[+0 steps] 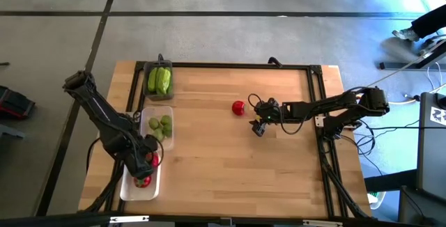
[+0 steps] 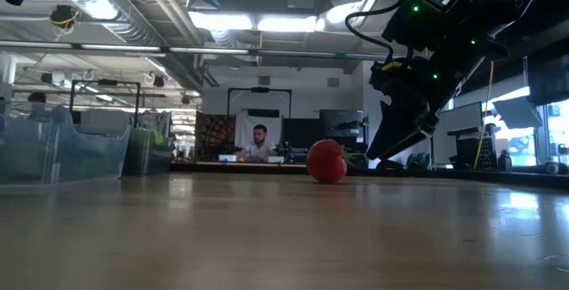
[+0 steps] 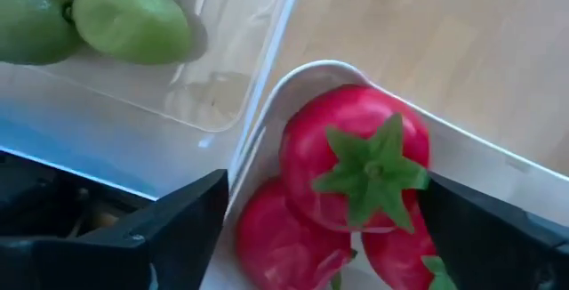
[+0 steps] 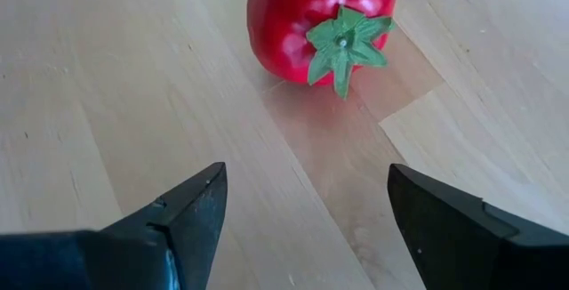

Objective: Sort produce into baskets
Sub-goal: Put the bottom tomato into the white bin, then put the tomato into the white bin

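Tomatoes with green tops are the main thing: one red tomato (image 1: 238, 106) lies alone on the bare wood of the bench (image 1: 230, 164), well apart from the three baskets. Taking this tomato as landmark, the right end effector (image 1: 256, 115) is just beside it, low over the bench, with its fingers spread open and holding nothing; the tomato is in front of the fingers, not between them. Far from the tomato, along one edge of the bench, stand the dark grey basket (image 1: 159, 66) with light-green cucumbers (image 1: 159, 81), then the clear basket (image 1: 167, 113) with round green fruits (image 1: 160, 126), then the white basket (image 1: 129, 191). The left end effector (image 1: 148, 159) is over the white basket, fingers open around the tomatoes (image 3: 356, 170) lying inside, gripping none.
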`<control>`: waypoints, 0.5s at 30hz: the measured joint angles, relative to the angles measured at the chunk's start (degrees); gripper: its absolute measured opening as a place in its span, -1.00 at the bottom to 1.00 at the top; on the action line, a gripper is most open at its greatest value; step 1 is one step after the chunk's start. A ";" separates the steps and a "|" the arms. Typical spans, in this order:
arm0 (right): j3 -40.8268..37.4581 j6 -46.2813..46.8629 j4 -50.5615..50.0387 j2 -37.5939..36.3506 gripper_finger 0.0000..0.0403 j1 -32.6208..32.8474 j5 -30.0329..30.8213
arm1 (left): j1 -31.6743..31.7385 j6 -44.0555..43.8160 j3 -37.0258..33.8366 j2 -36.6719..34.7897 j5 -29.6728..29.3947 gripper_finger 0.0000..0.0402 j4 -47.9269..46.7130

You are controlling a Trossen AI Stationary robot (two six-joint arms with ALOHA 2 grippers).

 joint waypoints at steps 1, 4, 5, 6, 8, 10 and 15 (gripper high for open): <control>0.00 0.00 0.00 0.00 0.45 0.00 0.00 | 0.12 -0.17 0.00 0.23 0.01 0.80 -0.36; 0.00 0.00 0.02 0.00 0.45 0.00 0.00 | 1.40 -1.09 0.00 0.44 0.55 0.90 -0.70; 0.00 0.00 0.02 0.00 0.45 0.00 0.00 | 1.75 -0.46 0.00 0.33 1.07 0.91 -0.51; 0.00 0.00 0.06 0.00 0.45 0.00 0.00 | 2.07 0.19 0.00 0.12 1.94 0.92 -0.55; 0.00 -0.05 0.22 0.00 0.45 0.00 0.00 | 2.53 0.88 0.13 -0.50 3.54 0.93 -0.61; 0.00 -0.23 0.41 0.00 0.45 0.00 0.00 | 2.56 2.09 0.65 -1.30 3.89 0.93 -0.59; 0.00 -0.25 1.24 0.00 0.45 0.00 0.00 | 2.58 3.23 2.68 -4.70 0.16 0.93 -0.52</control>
